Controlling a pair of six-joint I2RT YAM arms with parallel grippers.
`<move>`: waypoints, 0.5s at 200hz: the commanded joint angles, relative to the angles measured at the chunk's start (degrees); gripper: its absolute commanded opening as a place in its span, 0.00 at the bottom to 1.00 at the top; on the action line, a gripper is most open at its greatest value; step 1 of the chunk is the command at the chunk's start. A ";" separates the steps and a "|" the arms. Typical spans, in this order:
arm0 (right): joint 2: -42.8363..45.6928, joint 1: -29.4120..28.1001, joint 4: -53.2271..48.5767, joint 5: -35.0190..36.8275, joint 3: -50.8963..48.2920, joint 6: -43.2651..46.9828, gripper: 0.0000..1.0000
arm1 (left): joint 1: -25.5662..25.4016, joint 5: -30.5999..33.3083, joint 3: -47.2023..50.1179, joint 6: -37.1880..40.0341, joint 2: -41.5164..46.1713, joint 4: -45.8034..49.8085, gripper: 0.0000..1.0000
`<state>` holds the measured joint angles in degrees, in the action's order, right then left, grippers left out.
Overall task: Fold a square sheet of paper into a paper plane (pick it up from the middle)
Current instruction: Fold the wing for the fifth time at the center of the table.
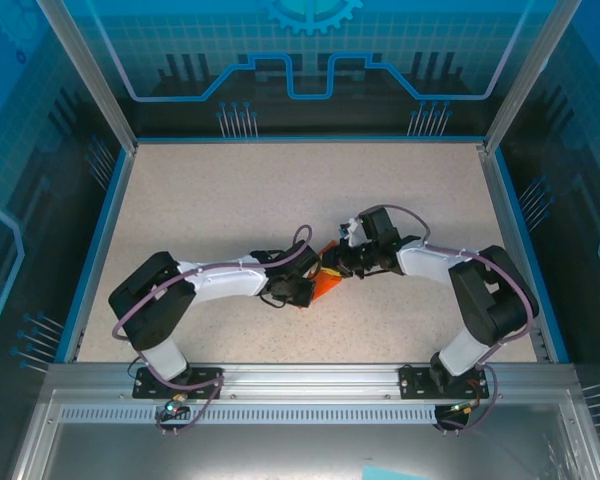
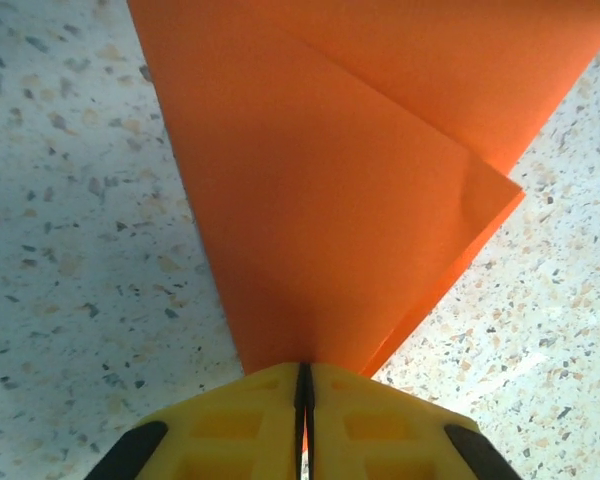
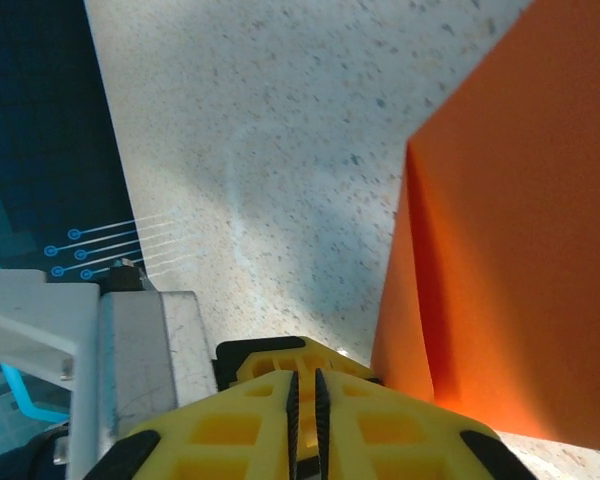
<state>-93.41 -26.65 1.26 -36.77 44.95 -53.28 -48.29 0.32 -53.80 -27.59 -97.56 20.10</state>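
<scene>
Crisply creased, the orange paper plane (image 2: 340, 200) is pinched in the left pincer (image 2: 304, 372), right pincer (image 3: 305, 378) slightly open beside it.

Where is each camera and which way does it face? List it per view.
Top: above and behind the robot, looking down on the table; left arm and right arm meet at the plane.
Left wrist: on the left arm, looking along the left gripper, shut on the plane.
Right wrist: on the right arm, looking past the slightly open right gripper; plane beside it.
Shared: all three show the plane.
</scene>
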 commanded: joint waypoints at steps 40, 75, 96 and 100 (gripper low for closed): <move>-2.82 -3.20 2.15 0.57 -1.86 -2.09 0.12 | -0.40 -3.06 2.46 0.17 -1.49 -5.06 0.10; -4.93 -3.56 0.88 2.36 -2.67 -0.31 0.11 | -0.40 -3.04 3.00 0.16 -1.01 -5.34 0.10; -5.25 -3.65 -0.02 3.57 -3.12 0.71 0.11 | -0.40 -3.22 2.91 0.09 -0.35 -5.39 0.10; -5.41 -3.68 -0.29 3.84 -3.09 1.00 0.11 | -0.40 -3.34 2.91 0.00 -0.28 -5.40 0.10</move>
<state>-97.69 -29.61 2.46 -34.79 42.74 -54.17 -48.29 -1.41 -51.90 -27.55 -98.02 15.07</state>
